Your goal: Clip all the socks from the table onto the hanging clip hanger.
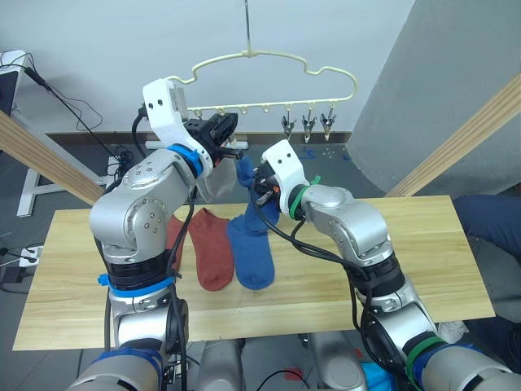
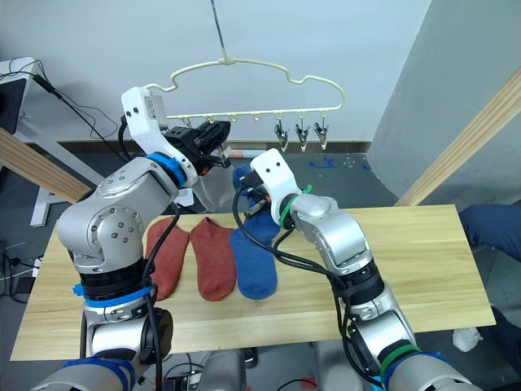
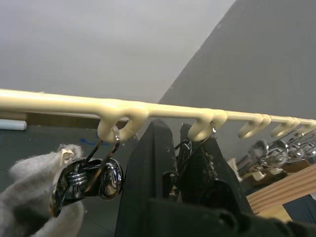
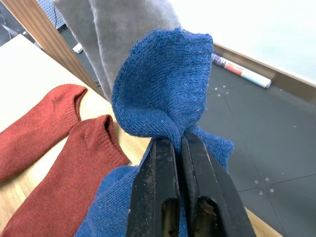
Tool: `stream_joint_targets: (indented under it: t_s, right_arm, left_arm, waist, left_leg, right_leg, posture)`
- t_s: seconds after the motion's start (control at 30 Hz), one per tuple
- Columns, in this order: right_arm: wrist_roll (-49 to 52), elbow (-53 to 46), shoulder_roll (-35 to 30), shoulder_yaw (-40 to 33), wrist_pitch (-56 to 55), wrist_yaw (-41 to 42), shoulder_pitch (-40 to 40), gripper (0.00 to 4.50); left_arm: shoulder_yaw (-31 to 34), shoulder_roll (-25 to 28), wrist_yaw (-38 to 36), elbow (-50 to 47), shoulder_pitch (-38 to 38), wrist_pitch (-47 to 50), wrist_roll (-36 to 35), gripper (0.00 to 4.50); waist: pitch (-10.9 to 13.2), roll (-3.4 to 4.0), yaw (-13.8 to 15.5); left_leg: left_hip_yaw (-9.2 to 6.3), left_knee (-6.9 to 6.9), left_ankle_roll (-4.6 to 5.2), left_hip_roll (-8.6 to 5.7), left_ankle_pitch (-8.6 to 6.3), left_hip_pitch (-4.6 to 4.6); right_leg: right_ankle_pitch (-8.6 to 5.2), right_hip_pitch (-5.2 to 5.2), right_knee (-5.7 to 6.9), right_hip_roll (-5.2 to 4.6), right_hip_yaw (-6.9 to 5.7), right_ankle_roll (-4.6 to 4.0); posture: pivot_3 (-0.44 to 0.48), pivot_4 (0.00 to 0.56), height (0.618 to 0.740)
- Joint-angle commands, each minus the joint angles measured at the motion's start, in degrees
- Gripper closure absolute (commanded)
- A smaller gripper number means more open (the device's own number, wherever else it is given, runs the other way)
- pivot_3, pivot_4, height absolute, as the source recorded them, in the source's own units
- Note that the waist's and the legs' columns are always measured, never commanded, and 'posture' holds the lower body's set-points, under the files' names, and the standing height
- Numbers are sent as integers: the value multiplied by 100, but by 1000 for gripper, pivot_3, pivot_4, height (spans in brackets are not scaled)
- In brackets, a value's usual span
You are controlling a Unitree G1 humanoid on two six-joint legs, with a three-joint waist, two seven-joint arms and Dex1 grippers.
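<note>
1. Up by the hanger (image 1: 273, 61), a blue sock (image 4: 163, 84) is lifted off the table (image 1: 423, 261); its knit cuff bunches into a fold above the right gripper (image 4: 178, 148), whose two black fingers are pressed together on the fabric.
2. A second blue sock (image 2: 252, 261) lies flat on the table, toe toward the robot, just beside two rust-red socks (image 2: 213, 259) lying side by side to its left.
3. Grey sock fabric (image 3: 29, 197) hangs from a metal clip (image 3: 84, 177) at the left end of the cream hanger bar; the right wrist view shows the grey fabric (image 4: 123, 34) hanging behind the raised blue sock.
4. The right arm reaches up and inward from the table's right side, wrist bent, holding the sock near the left gripper.
5. The left arm is raised with its elbow bent, its gripper (image 1: 220, 130) just under the hanger bar; the left wrist view shows its fingers (image 3: 150, 168) close together around a clip (image 3: 185, 145) hooked on the bar.
6. Three bare clips (image 1: 308, 124) hang at the bar's right end.
</note>
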Motion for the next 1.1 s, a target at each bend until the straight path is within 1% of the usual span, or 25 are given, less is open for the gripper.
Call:
stream_joint_targets:
  t_s: [0.03, 0.23, 0.4, 0.8, 0.83, 1.1]
  right_arm:
    - [85, -13, 104, -71, -215, 7, -279, 4485]
    - [156, 213, 153, -123, -348, 38, -702, 4485]
    - [196, 180, 134, -177, -345, 67, -844, 4485]
    - [250, -114, 16, -249, -140, 78, -924, 4485]
    - [252, -131, 9, -247, -125, 75, -921, 4485]
    - [280, -199, 11, -320, -51, 21, -1016, 4485]
  left_arm:
    - [13, 8, -7, -172, -103, -160, -79, 4283]
    - [-31, -12, 7, -160, -38, -262, -35, 4283]
    - [-58, -5, 10, -170, 8, -307, -30, 4283]
    - [-163, 5, -6, -175, 66, -405, -11, 4283]
    - [-164, 8, -8, -173, 69, -411, -15, 4283]
    - [-253, -30, 6, -143, 82, -480, 0, 4283]
  waist:
    - [0, 0, 5]
    - [0, 0, 5]
    - [0, 0, 47]
    - [0, 0, 93]
    - [0, 0, 92]
    - [0, 0, 84]
  left_leg:
    - [0, 1, 0, 0, 0, 0]
    - [-4, 1, 0, 1, 0, 0]
    - [-1, 1, 0, 1, 0, 0]
    - [-1, 2, -1, 1, 0, 0]
    - [-1, 2, -1, 1, 0, 0]
    - [-1, 3, -1, 1, 0, 0]
  right_leg:
    - [0, 0, 1, 0, 0, 0]
    - [1, -1, 6, 1, -4, -2]
    - [2, -1, 3, -1, -3, -3]
    - [2, -2, 5, -2, -3, -4]
    - [2, -1, 6, -2, -4, -4]
    - [2, -2, 8, -2, -4, -4]
  posture:
    - [-186, 348, 740]
    - [-186, 348, 740]
    - [-186, 344, 740]
    - [-191, 343, 740]
    - [-205, 343, 740]
    - [-214, 342, 740]
